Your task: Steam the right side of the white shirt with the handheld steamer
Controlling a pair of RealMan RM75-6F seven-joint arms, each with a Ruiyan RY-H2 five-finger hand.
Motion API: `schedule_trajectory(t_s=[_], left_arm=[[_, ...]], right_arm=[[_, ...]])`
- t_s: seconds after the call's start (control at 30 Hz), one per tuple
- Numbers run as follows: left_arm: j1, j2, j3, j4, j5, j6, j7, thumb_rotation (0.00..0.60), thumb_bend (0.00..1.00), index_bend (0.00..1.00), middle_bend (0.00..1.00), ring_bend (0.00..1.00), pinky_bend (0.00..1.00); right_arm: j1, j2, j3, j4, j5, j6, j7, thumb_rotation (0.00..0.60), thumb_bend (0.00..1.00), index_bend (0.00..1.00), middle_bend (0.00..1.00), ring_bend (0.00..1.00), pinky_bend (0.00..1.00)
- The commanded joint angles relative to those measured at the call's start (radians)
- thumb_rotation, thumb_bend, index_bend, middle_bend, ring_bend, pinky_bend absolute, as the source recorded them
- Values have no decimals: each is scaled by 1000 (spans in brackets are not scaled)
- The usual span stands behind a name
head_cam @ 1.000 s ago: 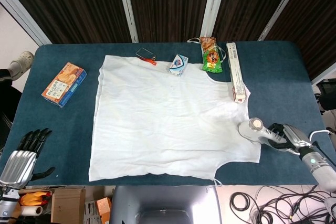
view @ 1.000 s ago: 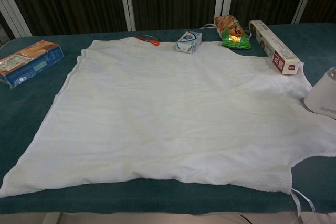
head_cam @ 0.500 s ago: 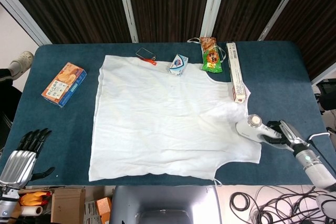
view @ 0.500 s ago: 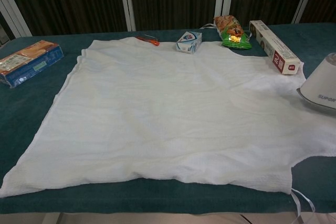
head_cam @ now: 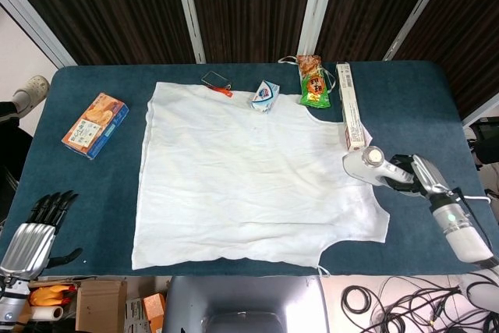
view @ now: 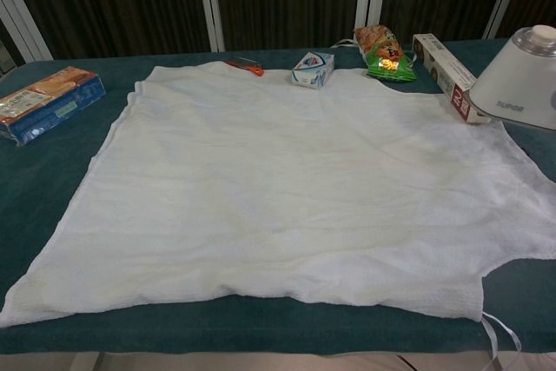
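Dark slatted panels with pale uprights stood behind the bench (head_cam: 437,115), whose top was covered in deep teal cloth. Spread flat across most of it lay the white shirt (head_cam: 249,177) — a sleeveless one, its neckline toward the right and its hem toward the left.

At the shirt's right edge, by the neckline, the right hand (head_cam: 405,175) gripped the handle of the handheld steamer (head_cam: 365,163), fingers wrapped around it. The steamer's white head was moving, lifted above the fabric, just in front of the near end of a long narrow box (head_cam: 350,107); the chest view showed that head (view: 519,80) at its right margin, over the cloth.

The left hand (head_cam: 35,228) was off the bench's near left corner, holding nothing, its dark fingers apart.

Along the far edge sat a green snack bag (head_cam: 312,83), a small blue-and-white packet (head_cam: 265,96) and a little red-handled item (head_cam: 218,86). A biscuit box (head_cam: 95,125) lay well left of the shirt.
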Motion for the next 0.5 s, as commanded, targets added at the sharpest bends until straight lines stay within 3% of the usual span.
schedule_trajectory(t_s=[0.03, 0.23, 0.5], left_arm=[[-2, 0, -1, 0, 0, -2, -1, 600, 9, 43, 51, 0, 69], [-12, 0, -6, 6, -7, -15, -11, 600, 9, 43, 50, 0, 69], [-20, 1, -9, 9, -15, -29, -20, 600, 9, 43, 50, 0, 69]], right_arm=[[84, -17, 48, -41, 60, -103, -117, 600, 793, 1000, 948, 948, 1000], [180, -93, 101, -72, 139, -207, -233, 600, 800, 1000, 955, 956, 1000], [220, -140, 119, -79, 187, -257, -284, 600, 806, 1000, 957, 958, 1000]])
